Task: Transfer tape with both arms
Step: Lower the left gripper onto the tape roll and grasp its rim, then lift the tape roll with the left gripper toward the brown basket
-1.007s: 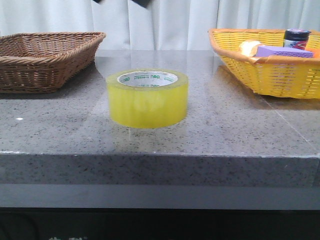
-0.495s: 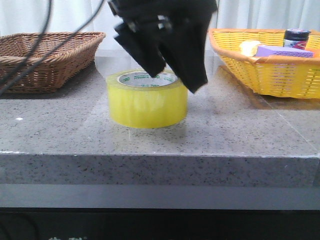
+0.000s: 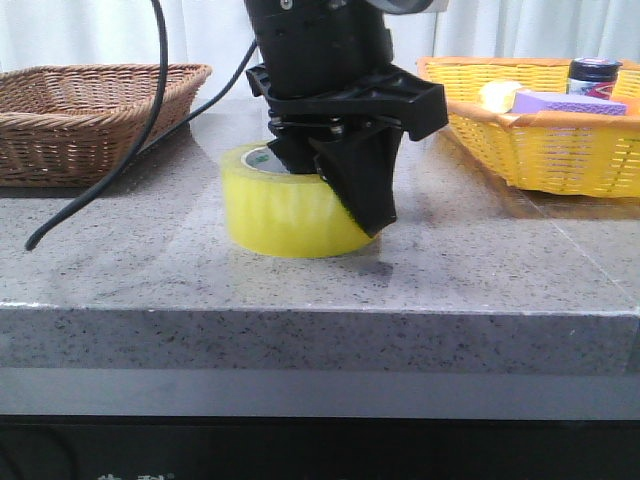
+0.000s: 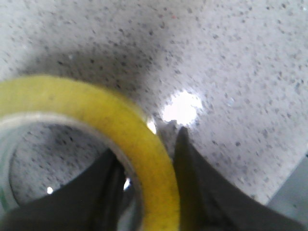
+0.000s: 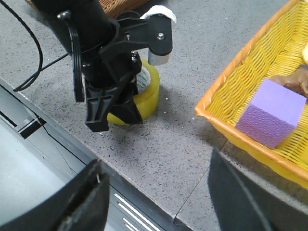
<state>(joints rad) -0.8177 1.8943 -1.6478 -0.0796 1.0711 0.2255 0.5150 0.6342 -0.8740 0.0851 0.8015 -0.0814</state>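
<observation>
Front view: left end effector (image 3: 335, 185) straddles tape (image 3: 290, 205) wall, fingers apart, contact unclear.

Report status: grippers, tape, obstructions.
Left gripper astride tape wall, one finger inside core. Right gripper open, off to the side. Tape on table. Nothing blocking.

Yellow tape (image 3: 285, 215) lies flat on the counter, its wall between jaws.
</observation>
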